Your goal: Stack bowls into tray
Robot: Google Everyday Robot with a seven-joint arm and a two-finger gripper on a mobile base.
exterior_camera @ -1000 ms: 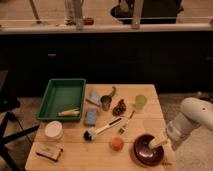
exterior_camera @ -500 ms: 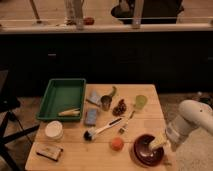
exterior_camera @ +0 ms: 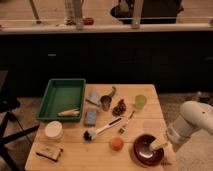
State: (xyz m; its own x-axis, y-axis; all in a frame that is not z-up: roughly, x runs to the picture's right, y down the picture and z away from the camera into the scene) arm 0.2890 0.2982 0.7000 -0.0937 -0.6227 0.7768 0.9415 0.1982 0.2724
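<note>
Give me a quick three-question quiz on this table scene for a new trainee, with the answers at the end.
1. True or false: the bowl sits outside the tray.
2. Fill in: the fruit just left of the bowl is ___ in colour.
3. Pick one. The gripper is: A over the tray; B at the bowl's right rim; C touching the fruit.
Key: 1 true; 2 orange; 3 B.
</note>
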